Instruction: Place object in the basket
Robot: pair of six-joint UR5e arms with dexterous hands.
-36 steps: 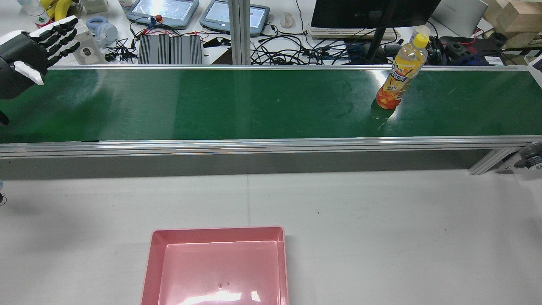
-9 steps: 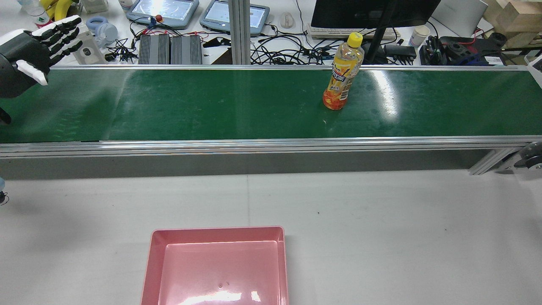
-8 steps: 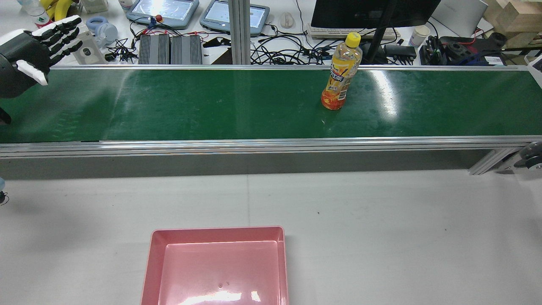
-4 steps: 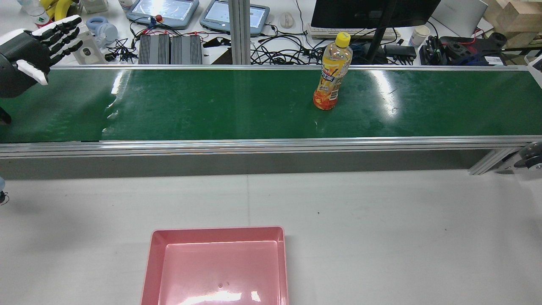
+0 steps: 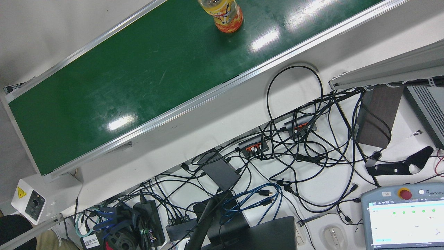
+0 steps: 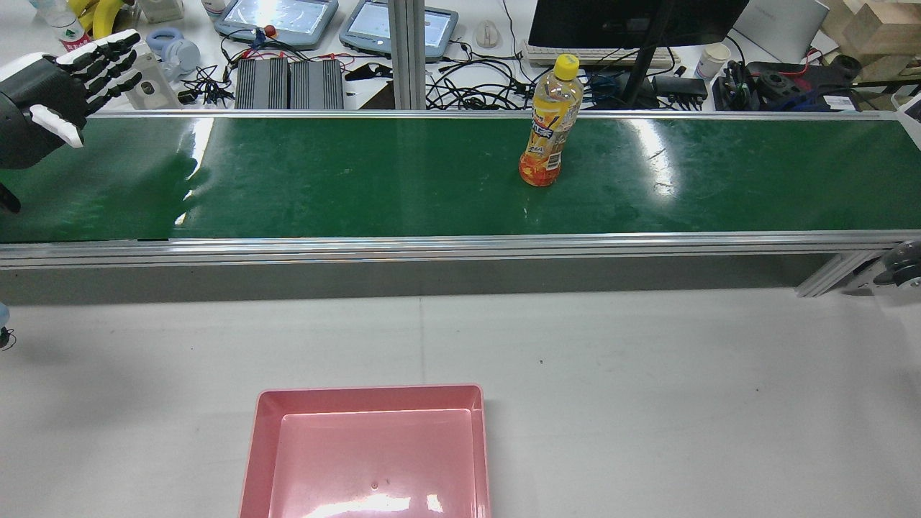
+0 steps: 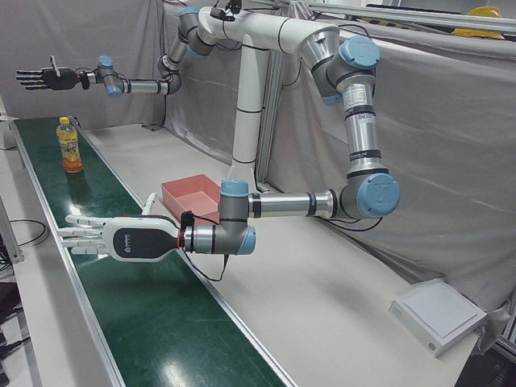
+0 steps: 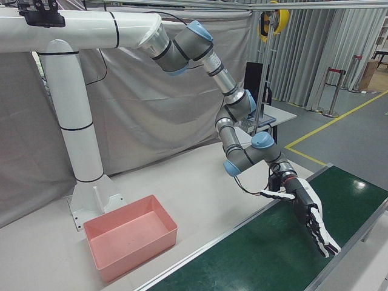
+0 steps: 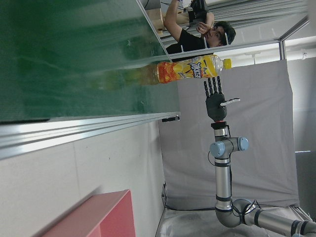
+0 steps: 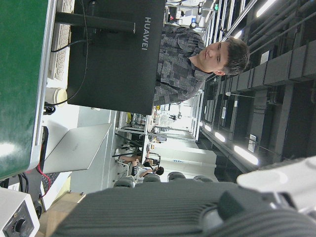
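An orange drink bottle [image 6: 547,137] with a yellow cap stands upright on the green conveyor belt [image 6: 345,180], right of centre. It also shows in the front view [image 5: 225,15], the left-front view [image 7: 71,147] and the left hand view [image 9: 190,70]. The pink basket [image 6: 367,394] sits empty on the white table in front of the belt. My left hand [image 6: 43,93] is open above the belt's left end, far from the bottle; it also shows in the left-front view [image 7: 105,238]. My right hand [image 7: 44,78] is open and raised beyond the bottle.
Cables, teach pendants [image 6: 280,18], a monitor [image 6: 633,21] and power boxes crowd the desk behind the belt. A control box [image 5: 29,201] sits at the belt's end. The belt's aluminium rail [image 6: 432,248] lies between the belt and the basket.
The bottle has travelled left along the belt, from the right part toward the centre, staying upright. Both hands have stayed almost still and open.
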